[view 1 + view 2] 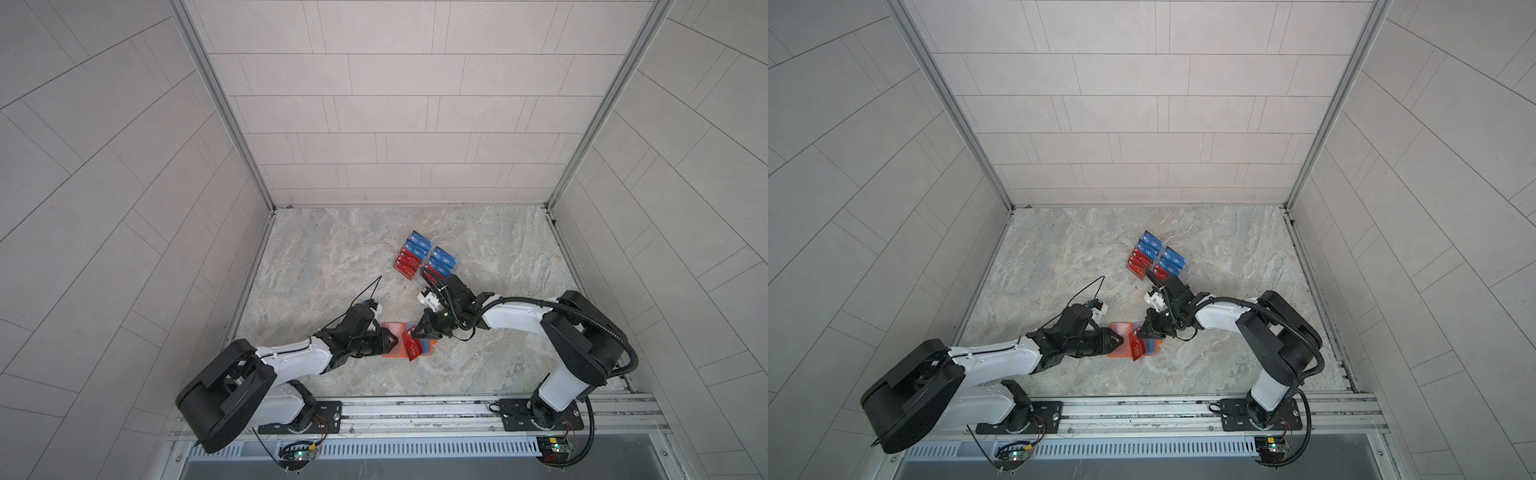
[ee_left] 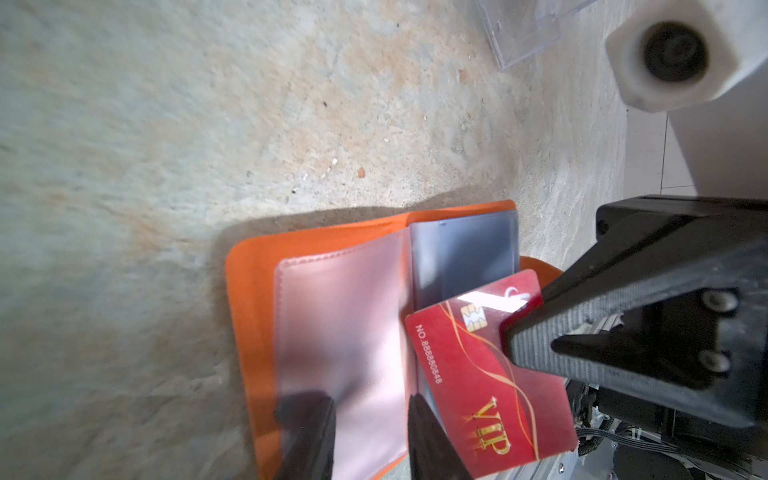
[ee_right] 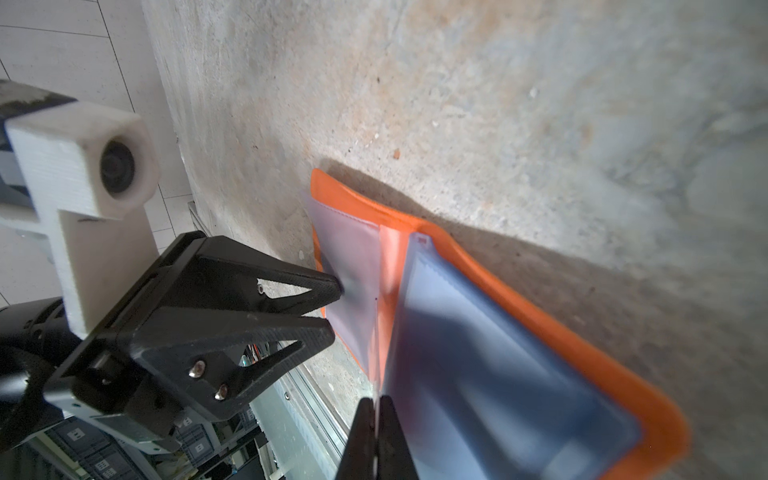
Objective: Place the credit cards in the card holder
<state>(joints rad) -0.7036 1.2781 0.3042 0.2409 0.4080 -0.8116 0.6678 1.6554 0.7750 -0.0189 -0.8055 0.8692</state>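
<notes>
Right hand (image 2: 514, 330) is clamped shut on one edge of a red card (image 2: 478, 382), holding it tilted over the open holder (image 2: 245, 299). That holder lies flat on the table (image 2: 208, 124) between the two arms. Left hand (image 3: 336, 311) is partly open and grips nothing; its fingertips press on the holder's left sleeve, pinning it.

Judged from this, the step is feeding the card into a sleeve on the left side, and it is not yet in. Next, the card's edge needs lining up with a sleeve mouth, then a shallow slide while the holder is pinned.

Count: two hands, one holder, one card in hand. One clear stand (image 2: 523, 39) farther back carries two columns of blue cards (image 1: 444, 254) and red cards (image 1: 407, 266), overlapped and too small to number. Whether a sleeve already holds a card, I cannot tell.
</notes>
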